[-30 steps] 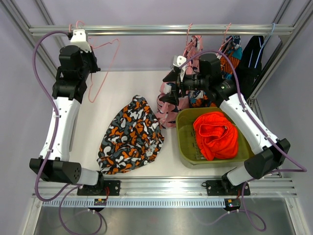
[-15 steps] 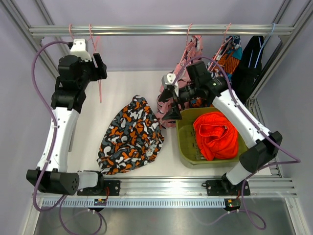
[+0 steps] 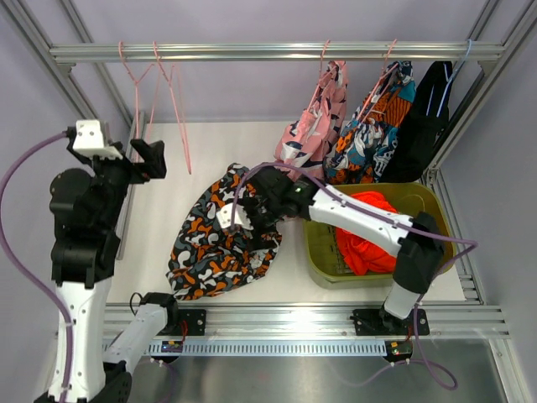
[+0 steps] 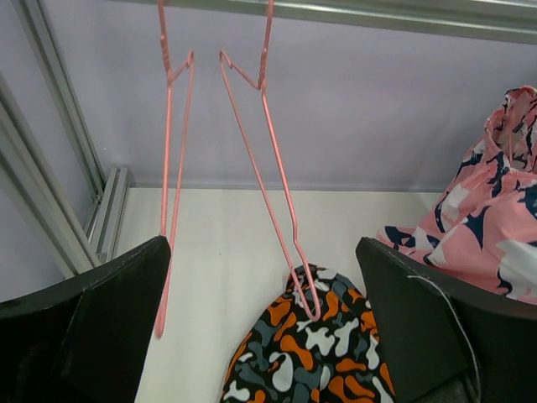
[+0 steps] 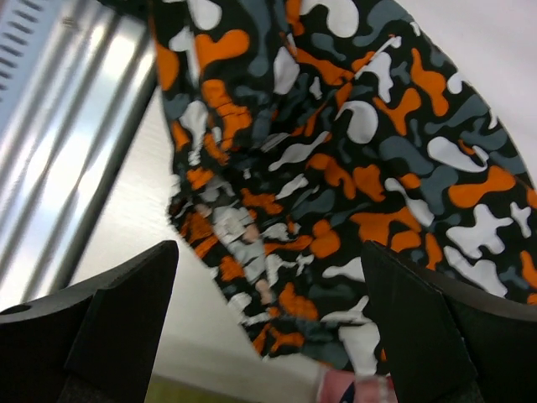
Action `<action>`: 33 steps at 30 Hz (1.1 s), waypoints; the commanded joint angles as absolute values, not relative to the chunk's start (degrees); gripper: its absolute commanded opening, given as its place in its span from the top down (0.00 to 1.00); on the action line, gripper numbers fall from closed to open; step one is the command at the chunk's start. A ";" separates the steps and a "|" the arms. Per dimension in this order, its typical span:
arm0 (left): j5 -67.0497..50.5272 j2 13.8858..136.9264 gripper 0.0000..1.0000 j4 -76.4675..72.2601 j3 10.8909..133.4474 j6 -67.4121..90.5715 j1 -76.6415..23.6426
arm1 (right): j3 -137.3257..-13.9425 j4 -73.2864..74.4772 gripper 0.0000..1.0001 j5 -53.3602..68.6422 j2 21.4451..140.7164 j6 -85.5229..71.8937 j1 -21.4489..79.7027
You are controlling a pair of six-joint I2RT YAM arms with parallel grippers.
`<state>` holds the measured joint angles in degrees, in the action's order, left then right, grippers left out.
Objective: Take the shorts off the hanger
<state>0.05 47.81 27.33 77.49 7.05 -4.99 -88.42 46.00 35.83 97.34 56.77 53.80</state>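
The camouflage shorts (image 3: 222,239) lie flat on the white table, off any hanger. My right gripper (image 3: 245,214) hovers open over their right edge, and its wrist view shows the camouflage shorts (image 5: 352,143) between the wide fingers (image 5: 268,277). Plain orange shorts (image 3: 369,235) lie in the green bin (image 3: 312,252). Pink print shorts (image 3: 315,126), teal-orange print shorts (image 3: 373,130) and black shorts (image 3: 424,113) hang on hangers at the right of the rail. Two bare pink hangers (image 3: 138,84) (image 3: 178,117) hang at the left. My left gripper (image 3: 149,159) is open and empty below them, facing both hangers (image 4: 172,168) (image 4: 273,185).
The aluminium rail (image 3: 252,52) runs across the back, with frame posts at both sides. The green bin stands at the right front of the table. White table (image 3: 210,151) shows between the bare hangers and the hanging shorts.
My left gripper opened, let go of the pink hanger, now hanging on the rail, and drew back towards me. My right arm swung from the pink shorts down left over the camouflage shorts.
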 commanded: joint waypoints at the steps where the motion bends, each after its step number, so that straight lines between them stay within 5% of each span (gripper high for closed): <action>1: 1.93 42.56 0.01 30.76 72.36 8.08 -4.75 | -87.71 31.74 0.01 23.74 102.38 54.67 56.42; 12: 4.04 25.67 0.01 38.40 62.23 11.34 -4.75 | -93.84 29.97 0.00 2.22 119.43 62.23 56.95; 19: 3.60 23.12 0.01 39.02 61.70 10.29 -4.75 | -99.75 33.57 0.06 -0.44 125.95 55.99 56.78; 23: 2.55 23.64 0.01 38.67 61.70 9.67 -4.75 | -102.03 40.40 0.35 5.69 126.21 52.83 56.78; 24: 2.37 23.64 0.01 38.32 61.53 9.58 -4.75 | -102.56 41.21 0.57 7.02 126.04 51.87 56.78; 27: 1.50 23.91 0.01 37.44 61.00 9.67 -4.75 | -102.22 43.15 0.92 12.47 124.11 47.21 56.78; 29: 0.97 23.91 0.01 36.74 60.82 9.84 -4.75 | -101.26 43.07 1.00 16.42 121.31 45.97 56.78; 33: 0.44 23.99 0.01 35.60 61.17 9.93 -4.75 | -100.37 42.01 1.00 24.24 114.36 42.90 56.52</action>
<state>2.04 23.46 39.33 60.97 10.46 -4.97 -99.61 41.28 14.87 123.66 46.98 56.93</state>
